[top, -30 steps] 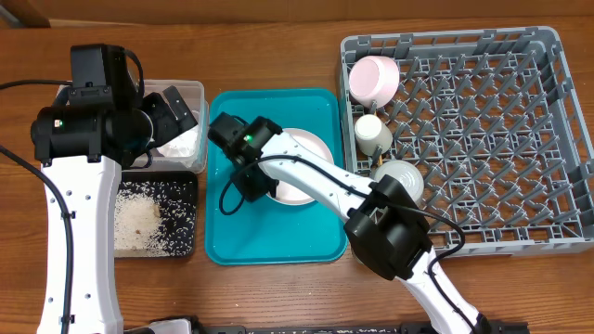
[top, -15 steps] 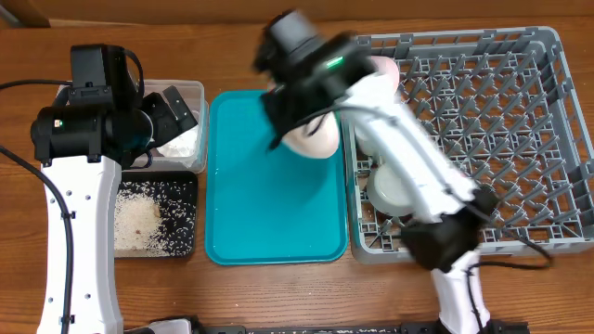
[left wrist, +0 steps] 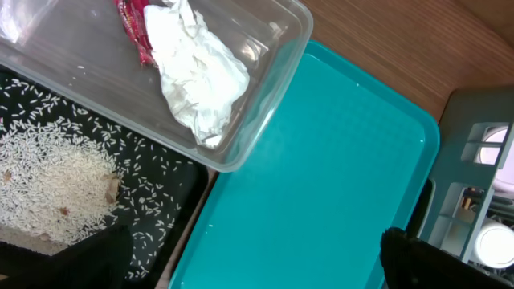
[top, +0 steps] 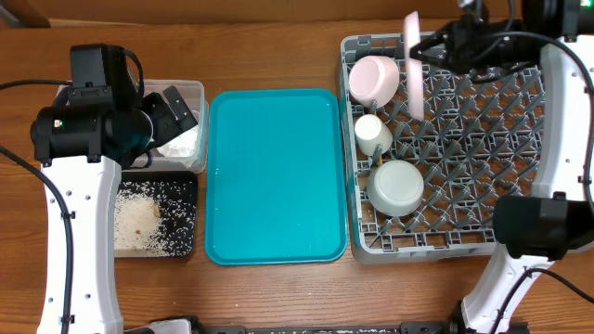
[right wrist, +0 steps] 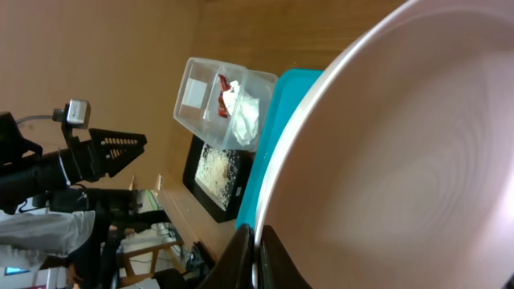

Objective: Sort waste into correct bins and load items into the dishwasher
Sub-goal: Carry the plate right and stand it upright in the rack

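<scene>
Plate (top: 416, 88) has left the teal tray (top: 276, 176); it now hangs on edge over the rack's (top: 520, 186) far rows, beside the pink cup (top: 374, 79). My right end effector (top: 427, 51) pinches its rim. Slotting it comes next, I judge.

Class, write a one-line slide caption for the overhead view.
Right gripper holds the pink plate on edge over the dish rack, beside the loaded pink cup, cream cup and bowl.

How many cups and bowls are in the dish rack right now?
3, along the rack's left side: pink cup at the back, cream cup in the middle, grey bowl in front. None look hidden. The right hand holds a plate over it.
</scene>
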Action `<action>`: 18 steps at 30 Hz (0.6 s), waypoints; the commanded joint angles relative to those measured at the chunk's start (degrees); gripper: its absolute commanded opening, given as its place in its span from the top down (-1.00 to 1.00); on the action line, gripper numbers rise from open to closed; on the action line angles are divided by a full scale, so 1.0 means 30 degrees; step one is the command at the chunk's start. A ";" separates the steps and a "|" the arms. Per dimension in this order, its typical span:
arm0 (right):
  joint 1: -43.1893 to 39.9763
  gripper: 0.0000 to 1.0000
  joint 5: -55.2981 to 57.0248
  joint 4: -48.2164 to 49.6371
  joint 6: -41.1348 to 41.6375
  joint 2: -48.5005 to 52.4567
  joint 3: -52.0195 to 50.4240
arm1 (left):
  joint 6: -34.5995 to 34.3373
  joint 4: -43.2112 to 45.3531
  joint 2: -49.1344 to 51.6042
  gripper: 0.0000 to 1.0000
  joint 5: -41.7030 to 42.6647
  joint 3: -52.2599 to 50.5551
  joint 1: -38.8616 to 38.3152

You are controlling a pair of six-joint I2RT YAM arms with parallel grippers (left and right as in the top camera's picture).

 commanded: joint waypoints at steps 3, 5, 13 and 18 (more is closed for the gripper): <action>-0.1166 0.92 -0.1078 0.0750 -0.1625 -0.0262 -0.2543 | 0.0357 0.0022 -0.0160 -1.00 0.0051 0.0379 -0.0175; -0.1406 0.92 -0.1086 0.1443 -0.1625 -0.0262 -0.3643 | 0.0357 0.0022 -0.0160 -1.00 0.0058 0.0379 -0.0175; -0.1880 0.92 -0.1727 0.4058 -0.1617 -0.0219 -0.7395 | 0.0357 0.0022 -0.0160 -0.99 0.0051 0.0379 -0.0175; -0.1872 0.92 -0.1712 0.4809 -0.1617 -0.0160 -0.8400 | 0.0357 0.0022 -0.0160 -1.00 0.0051 0.0379 -0.0175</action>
